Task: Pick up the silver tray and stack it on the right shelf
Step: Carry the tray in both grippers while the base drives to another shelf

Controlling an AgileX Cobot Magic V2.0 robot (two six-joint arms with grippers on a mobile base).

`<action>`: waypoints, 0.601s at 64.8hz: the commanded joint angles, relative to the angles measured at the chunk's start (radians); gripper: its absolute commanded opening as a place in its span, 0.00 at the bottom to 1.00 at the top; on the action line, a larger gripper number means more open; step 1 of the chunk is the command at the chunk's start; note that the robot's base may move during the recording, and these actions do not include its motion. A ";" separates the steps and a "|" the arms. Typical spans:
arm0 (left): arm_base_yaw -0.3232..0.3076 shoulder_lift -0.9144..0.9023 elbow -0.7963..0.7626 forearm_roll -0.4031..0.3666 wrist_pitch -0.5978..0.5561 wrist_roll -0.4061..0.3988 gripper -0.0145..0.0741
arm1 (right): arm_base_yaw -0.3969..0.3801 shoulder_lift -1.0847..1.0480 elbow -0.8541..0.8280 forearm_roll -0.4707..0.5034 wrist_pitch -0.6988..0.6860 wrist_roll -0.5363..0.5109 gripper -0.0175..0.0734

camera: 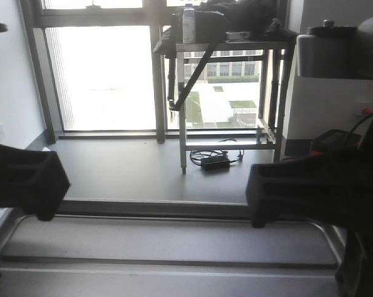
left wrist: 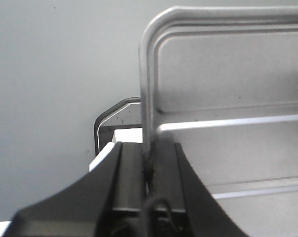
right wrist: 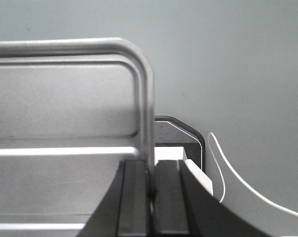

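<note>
The silver tray (left wrist: 228, 74) is seen as bare metal with a satin sheen, its rim and ridges lit glossier, while the left gripper (left wrist: 149, 160) and right gripper (right wrist: 151, 173) are finished in what looks like matt black plastic, and the grey surface (left wrist: 50, 74) beneath is shown smooth and dull.

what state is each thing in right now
silver tray, clamped on opposite rims by both end effectors
left end effector, shut on the tray's rim
right end effector, shut on the tray's rim
white bottle, upright on the metal table
</note>
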 commanded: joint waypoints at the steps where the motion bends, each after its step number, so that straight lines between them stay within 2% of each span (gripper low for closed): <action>1: -0.009 -0.021 -0.020 0.024 0.071 0.030 0.05 | -0.005 -0.027 -0.025 -0.068 0.055 -0.004 0.25; 39: -0.009 -0.021 -0.020 0.024 0.071 0.030 0.05 | -0.005 -0.027 -0.025 -0.068 0.055 -0.004 0.25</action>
